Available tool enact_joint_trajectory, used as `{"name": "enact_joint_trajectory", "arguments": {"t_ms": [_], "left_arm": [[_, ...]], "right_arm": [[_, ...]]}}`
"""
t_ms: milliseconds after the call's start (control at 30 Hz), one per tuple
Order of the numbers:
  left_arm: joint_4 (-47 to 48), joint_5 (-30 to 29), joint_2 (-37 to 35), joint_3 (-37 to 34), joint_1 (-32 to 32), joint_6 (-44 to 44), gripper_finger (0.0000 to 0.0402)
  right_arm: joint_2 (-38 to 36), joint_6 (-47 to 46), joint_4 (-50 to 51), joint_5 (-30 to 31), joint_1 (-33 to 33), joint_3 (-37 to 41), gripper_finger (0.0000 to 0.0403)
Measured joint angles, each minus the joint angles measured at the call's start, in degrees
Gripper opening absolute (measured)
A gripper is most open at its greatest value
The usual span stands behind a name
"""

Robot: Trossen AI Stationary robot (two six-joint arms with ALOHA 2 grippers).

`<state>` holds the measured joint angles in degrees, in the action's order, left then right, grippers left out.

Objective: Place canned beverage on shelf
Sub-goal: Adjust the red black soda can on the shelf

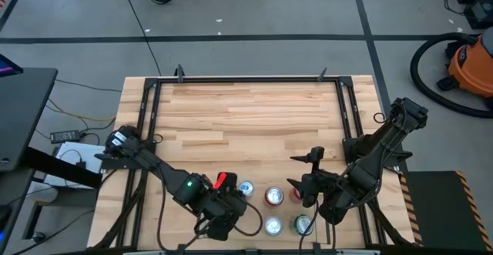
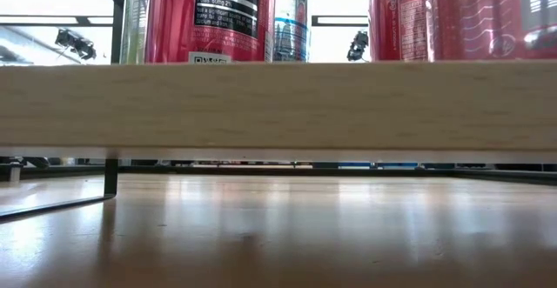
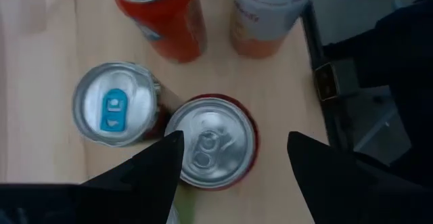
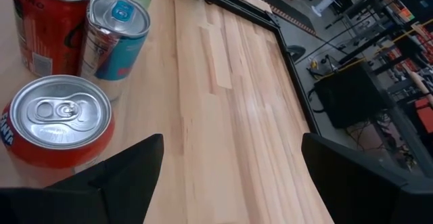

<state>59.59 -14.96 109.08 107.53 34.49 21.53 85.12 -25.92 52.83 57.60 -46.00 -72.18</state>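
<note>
Several cans stand upright on the shelf's light wood floor (image 2: 278, 105) at the table's near edge. My left gripper (image 3: 233, 149) is open just above a red can with a silver top (image 3: 216, 132), one finger on either side of it; whether a finger touches it I cannot tell. A can with a blue tab (image 3: 115, 105) stands right beside that red can. In the high view my left gripper (image 1: 226, 195) is at the left end of the group of cans (image 1: 273, 209). My right gripper (image 1: 306, 184) is open and empty at the group's right end.
An orange-red can (image 3: 159, 7) and a pale can (image 3: 267, 7) stand beyond the red one. A red can (image 4: 57, 119) and a blue can (image 4: 118, 31) stand close beside my right gripper (image 4: 230, 163). Bare wood tabletop (image 1: 246, 124) lies toward the far side, inside the black frame (image 1: 246, 79).
</note>
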Motion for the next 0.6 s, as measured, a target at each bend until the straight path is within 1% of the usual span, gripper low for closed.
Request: {"name": "enact_joint_trajectory", "arguments": {"t_ms": [333, 600], "left_arm": [[2.1, 0.3, 1.7, -0.1, -0.6, 0.4, 0.0275], [0.6, 0.3, 1.5, 0.1, -1.3, 0.5, 0.0281]], "right_arm": [[0.0, -0.3, -0.2, 0.0, 0.0, 0.0, 0.0362], [0.0, -1.1, -0.2, -0.1, 0.0, 0.0, 0.0361]]}}
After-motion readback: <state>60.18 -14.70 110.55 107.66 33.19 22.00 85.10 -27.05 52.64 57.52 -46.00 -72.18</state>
